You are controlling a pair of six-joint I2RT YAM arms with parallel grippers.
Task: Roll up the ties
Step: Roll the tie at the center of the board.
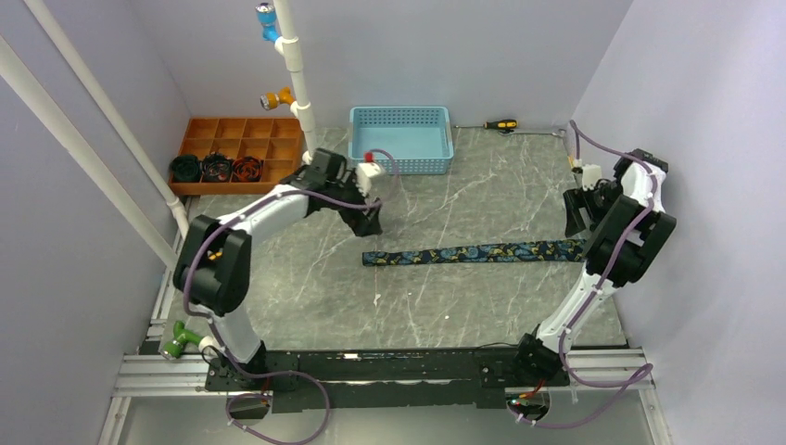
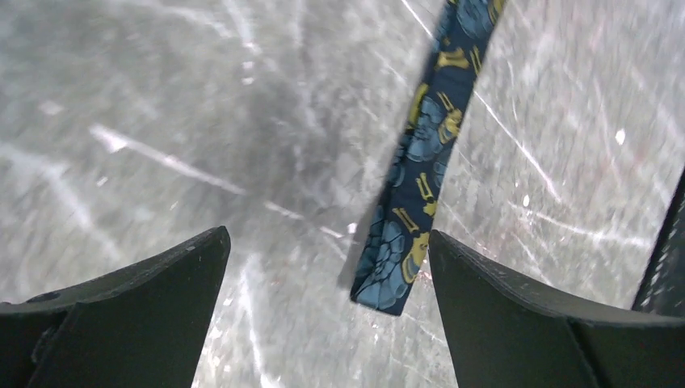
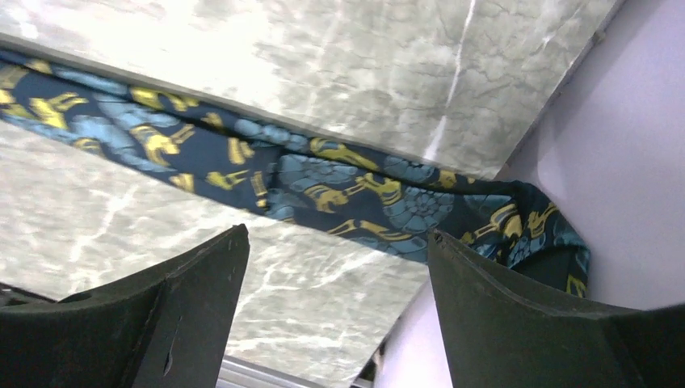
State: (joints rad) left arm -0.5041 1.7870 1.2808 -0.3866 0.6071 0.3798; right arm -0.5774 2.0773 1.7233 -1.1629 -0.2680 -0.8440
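My left gripper [image 2: 327,242] hangs open and empty, the narrow end of the tie [image 2: 420,162] lying flat on the table [image 2: 161,97] just ahead, nearer its right finger; my right gripper [image 3: 335,238] is open too, the wide end just beyond it

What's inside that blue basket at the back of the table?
The blue basket shows only its bare floor. The left arm covers its near left corner, so that part is unseen.
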